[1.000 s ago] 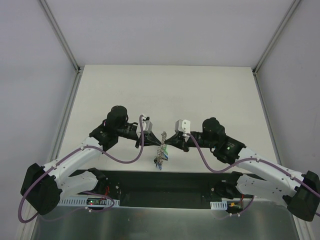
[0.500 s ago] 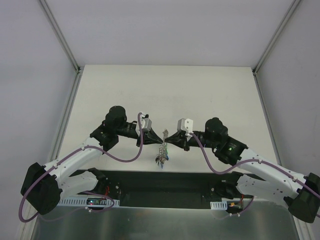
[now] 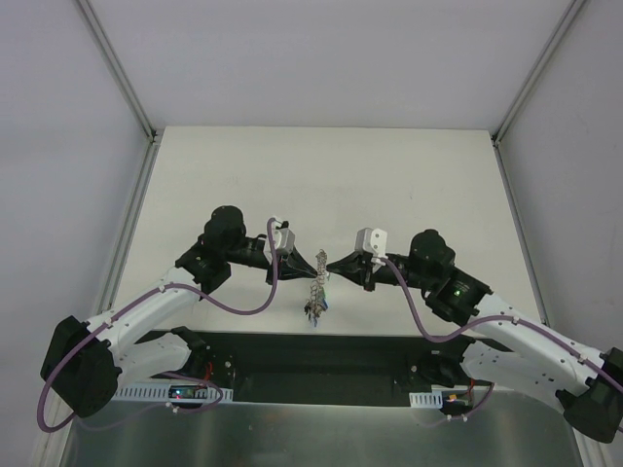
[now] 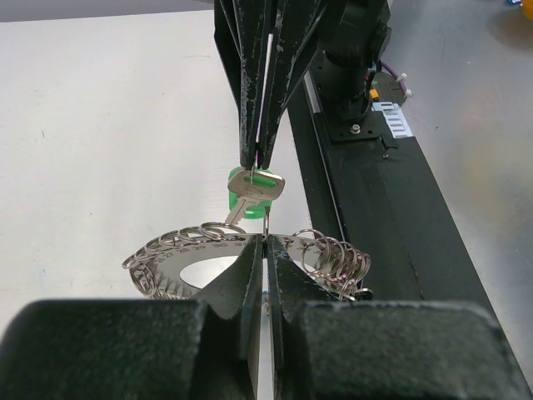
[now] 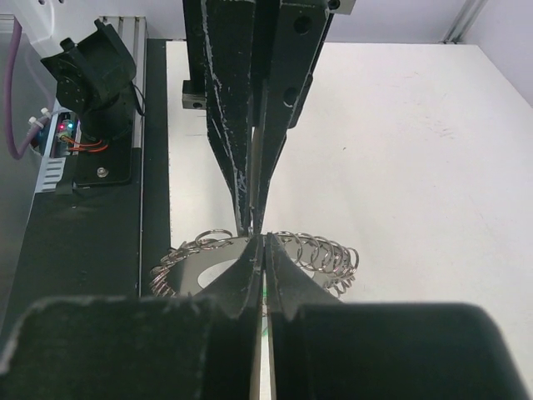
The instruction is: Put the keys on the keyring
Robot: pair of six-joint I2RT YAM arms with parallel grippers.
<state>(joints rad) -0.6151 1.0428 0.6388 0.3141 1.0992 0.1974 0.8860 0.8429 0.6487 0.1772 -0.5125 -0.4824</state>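
Observation:
The keyring [image 3: 313, 294] hangs on edge between my two grippers above the table's near middle. It is a flat grey ring fringed with small wire loops, and coloured key heads dangle at its lower end. My left gripper [image 3: 317, 265] is shut on its rim; the left wrist view shows the jaws [image 4: 265, 242] pinching the keyring [image 4: 179, 262]. My right gripper [image 3: 333, 267] is shut on the green-headed key [image 4: 254, 185], whose blade points down at the rim. In the right wrist view my gripper [image 5: 261, 242] sits right against the keyring [image 5: 200, 271].
The white table [image 3: 389, 175] stretches behind the grippers, with metal rails [image 3: 131, 224] along its sides. A black base plate [image 3: 321, 355] with the arm mounts and wiring runs along the near edge, just under the hanging keyring.
My right arm has drawn back a little to the right while its tip stays at the ring. My left gripper has barely moved. The keyring still hangs between them.

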